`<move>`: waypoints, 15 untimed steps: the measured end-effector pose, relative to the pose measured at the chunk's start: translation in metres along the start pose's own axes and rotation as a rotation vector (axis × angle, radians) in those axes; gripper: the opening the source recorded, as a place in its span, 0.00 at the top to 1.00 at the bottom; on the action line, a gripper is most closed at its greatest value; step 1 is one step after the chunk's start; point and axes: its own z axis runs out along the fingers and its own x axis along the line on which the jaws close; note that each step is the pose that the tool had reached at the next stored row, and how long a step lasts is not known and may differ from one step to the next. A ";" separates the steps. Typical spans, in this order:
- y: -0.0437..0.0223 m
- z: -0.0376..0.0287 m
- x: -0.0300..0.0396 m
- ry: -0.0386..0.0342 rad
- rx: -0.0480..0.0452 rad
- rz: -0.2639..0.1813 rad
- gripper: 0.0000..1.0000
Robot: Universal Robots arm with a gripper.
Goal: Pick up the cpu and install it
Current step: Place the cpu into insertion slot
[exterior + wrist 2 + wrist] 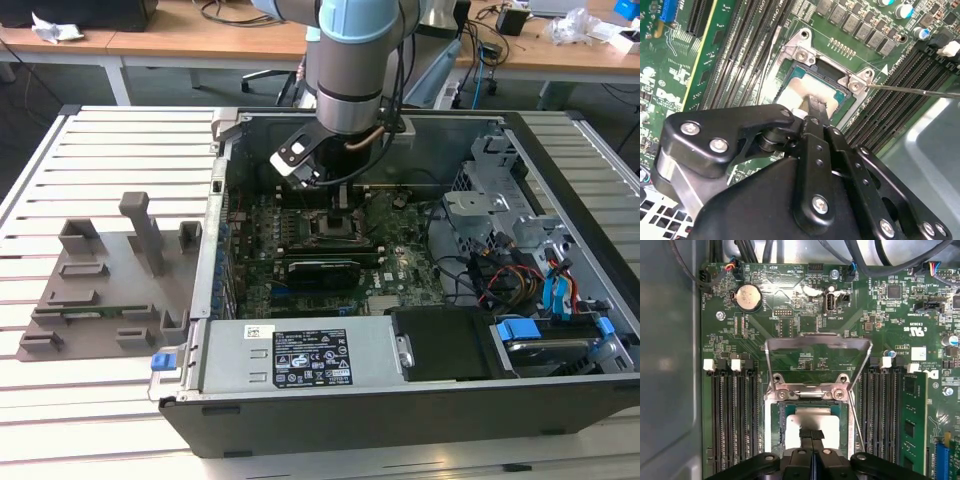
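Observation:
The cpu point(799, 421) lies flat in the open socket on the motherboard, its silvery top framed by a green rim; in the second wrist view the cpu point(789, 93) shows just past the fingertips. My gripper point(811, 434) is directly above it with both black fingers pressed together, tips at or touching the chip's top. In the second wrist view my gripper point(815, 106) covers the chip's near half. In the exterior view the gripper point(338, 205) reaches down into the computer case point(560, 400) over the socket.
The socket's metal load plate point(817, 340) stands swung up, and its thin lever point(856, 415) runs beside the socket. Memory slots point(735, 415) flank both sides, one holding a green module point(912, 425). A grey plastic tray with posts point(120, 270) sits outside the case at the exterior view's left.

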 end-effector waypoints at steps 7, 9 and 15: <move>0.0002 0.0020 -0.0044 -0.0004 0.0004 -0.002 0.89; 0.0008 0.0027 -0.0044 -0.0008 0.0006 -0.005 0.89; 0.0046 0.0015 -0.0020 0.0005 -0.0017 -0.021 0.89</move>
